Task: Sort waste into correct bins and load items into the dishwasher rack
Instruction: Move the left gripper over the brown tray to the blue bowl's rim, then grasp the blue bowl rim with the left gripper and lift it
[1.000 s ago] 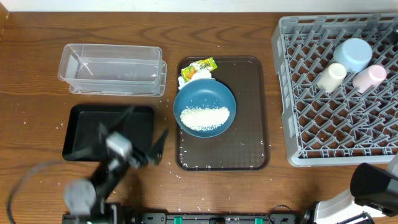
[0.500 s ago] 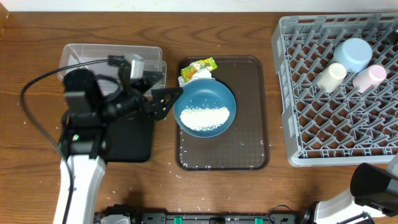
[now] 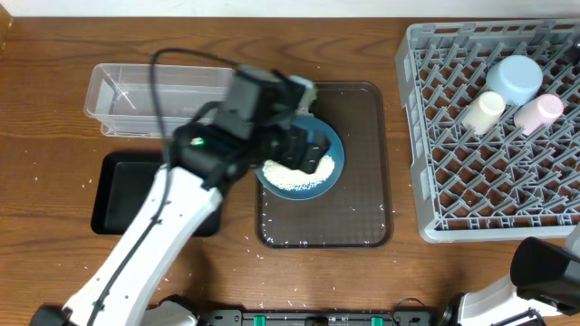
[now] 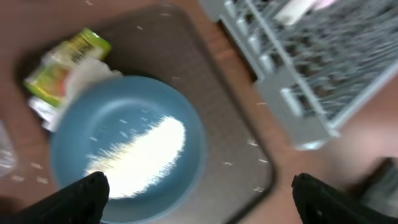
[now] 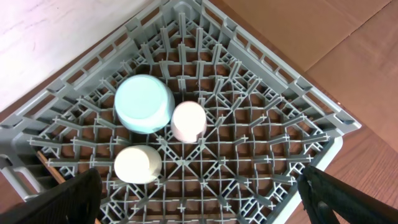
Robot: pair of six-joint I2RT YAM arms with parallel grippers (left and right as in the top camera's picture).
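Note:
The dark-blue dish (image 3: 323, 136) sits on the brown tray with a heap of rice (image 3: 299, 175) in it. In the left wrist view the dish (image 4: 81, 134) and rice (image 4: 140, 155) are right below. The yellow-green wrapper (image 4: 68, 56) with white paper (image 4: 93, 74) lies at the dish's far rim. My left gripper (image 3: 304, 149) hovers over the dish, open and empty (image 4: 199, 208). The light-blue bowl (image 5: 144, 102), pink cup (image 5: 188, 121) and cream cup (image 5: 137, 165) stand in the grey rack (image 5: 280, 155). My right gripper (image 5: 199, 208) is open and empty above the rack.
The clear tub (image 3: 163, 100) stands at the back left, and the black tray (image 3: 122, 195) is in front of it. The brown tray (image 3: 362, 181) is in the middle. The rack (image 3: 489, 181) fills the right side. Part of the right arm (image 3: 544, 267) shows at the bottom right. Rice grains are scattered on the table.
My left arm has swung from over the black tray, past the tub's corner, to above the blue dish. The right arm and the rack's items have not moved.

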